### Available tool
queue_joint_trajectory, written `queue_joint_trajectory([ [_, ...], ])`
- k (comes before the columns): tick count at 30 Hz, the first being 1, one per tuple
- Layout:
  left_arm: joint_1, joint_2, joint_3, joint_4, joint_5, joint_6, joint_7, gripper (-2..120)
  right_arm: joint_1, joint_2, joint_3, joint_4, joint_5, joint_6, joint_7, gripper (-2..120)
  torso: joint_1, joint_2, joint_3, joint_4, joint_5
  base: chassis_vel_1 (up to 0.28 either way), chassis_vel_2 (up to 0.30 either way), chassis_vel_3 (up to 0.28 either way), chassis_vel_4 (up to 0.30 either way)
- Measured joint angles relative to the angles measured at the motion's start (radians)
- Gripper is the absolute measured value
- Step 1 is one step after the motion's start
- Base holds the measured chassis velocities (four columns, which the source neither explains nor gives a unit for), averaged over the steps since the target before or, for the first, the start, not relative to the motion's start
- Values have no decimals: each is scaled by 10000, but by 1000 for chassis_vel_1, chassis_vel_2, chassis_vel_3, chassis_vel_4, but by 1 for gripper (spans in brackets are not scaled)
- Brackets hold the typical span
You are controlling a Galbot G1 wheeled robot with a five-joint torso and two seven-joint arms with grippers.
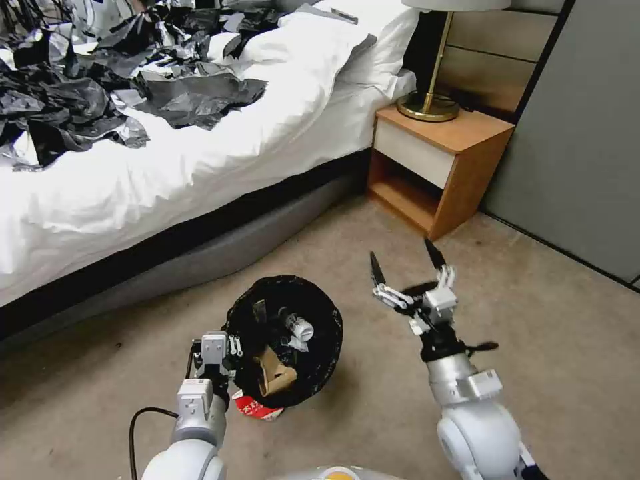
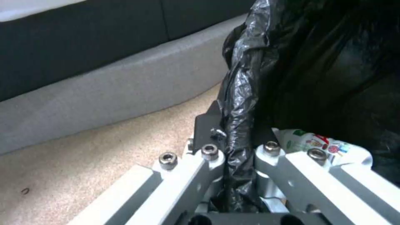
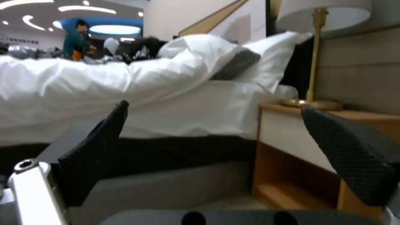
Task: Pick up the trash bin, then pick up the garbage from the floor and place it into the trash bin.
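We see one trash bin [image 1: 285,340] held off the carpet [image 1: 547,347] in front of the bed [image 1: 167,167], near the robot and a little left of centre. Its black bag liner [image 2: 239,93] folds over the rim, and our left gripper [image 1: 223,353] is clamped on that rim at the bin's left side; in the left wrist view the fingers [image 2: 206,125] pinch the bunched liner between them. Inside the bin we count four pieces of garbage: one small white bottle [image 1: 298,327] with a printed label, one brown paper bag [image 1: 273,373], a scrap of white paper [image 1: 297,345] (small, hard to make out), and a flat greyish piece. One red-and-white wrapper [image 1: 257,408] shows just under the near edge of the bin; we cannot tell whether it touches the bin.

Our right gripper [image 1: 407,260] hovers to the right of the bin, well apart from it, its two black fingers [image 3: 96,153] spread wide and holding nothing, pointing toward the far nightstand [image 1: 437,167]. One brass lamp [image 1: 430,100] stands on that nightstand. A heap of black plastic bags [image 1: 87,87] lies on the bed at far left.
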Motion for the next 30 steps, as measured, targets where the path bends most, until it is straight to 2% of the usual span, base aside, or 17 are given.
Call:
queue_joint_trajectory([
  [5, 13, 8, -1, -74, -9, -3, -1, 1, 149, 168, -134, -408, -63, 193, 18, 100, 0, 0, 0, 1, -1, 0, 0, 0, 0],
  [14, 21, 8, -2, -123, -10, -3, 12, 1, 333, 165, -190, -444, -35, 279, -43, 100, 0, 0, 1, 1, -1, 27, 23, 23, 24],
  [30, 39, 17, -23, -221, -4, -4, 17, 1, 448, 134, -157, -477, -12, 387, -128, 100, -1, 0, 1, 3, -1, 103, 99, 102, 101],
])
